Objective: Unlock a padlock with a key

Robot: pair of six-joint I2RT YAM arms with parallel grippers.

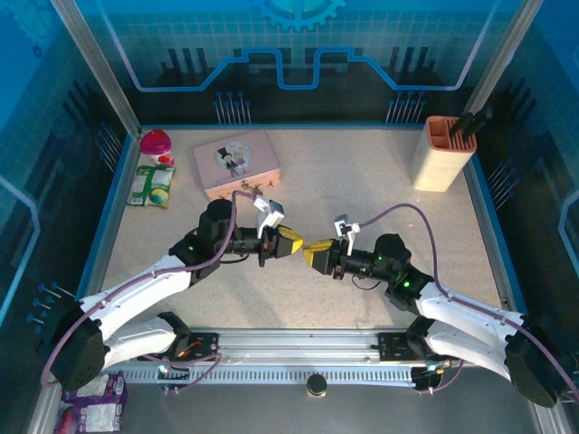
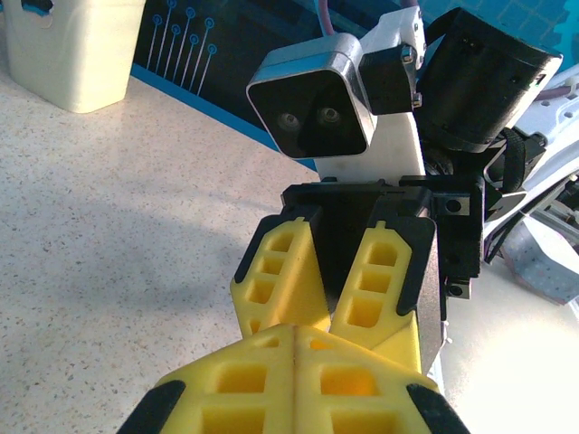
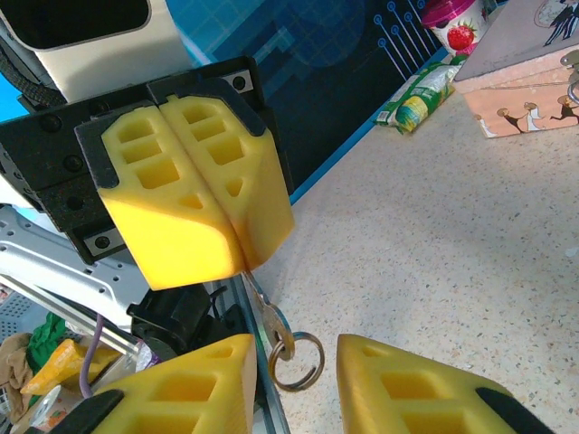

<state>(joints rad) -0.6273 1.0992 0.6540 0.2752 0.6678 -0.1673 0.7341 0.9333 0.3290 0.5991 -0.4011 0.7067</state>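
My left gripper (image 1: 301, 243) is shut on the key (image 3: 271, 312), pinching its thin shaft. In the right wrist view the key's rounded head and a wire ring (image 3: 297, 360) hang below the left fingers (image 3: 194, 203). My right gripper (image 3: 294, 366) stands open, one finger on each side of the key head and ring, touching neither. Both grippers meet tip to tip at the table's middle, the right gripper (image 1: 312, 253) facing left. In the left wrist view my left gripper (image 2: 297, 333) is shut, with the spread right fingers (image 2: 276, 280) just beyond. Small metal pieces (image 1: 251, 186) by the tin may be the padlock; too small to tell.
A pink tin (image 1: 238, 163) with a cartoon picture lies at the back left. Left of it are a snack packet (image 1: 151, 185) and a pink-lidded cup (image 1: 156, 142). A beige holder (image 1: 441, 154) stands at the back right. A metal rail (image 1: 298, 348) runs along the near edge.
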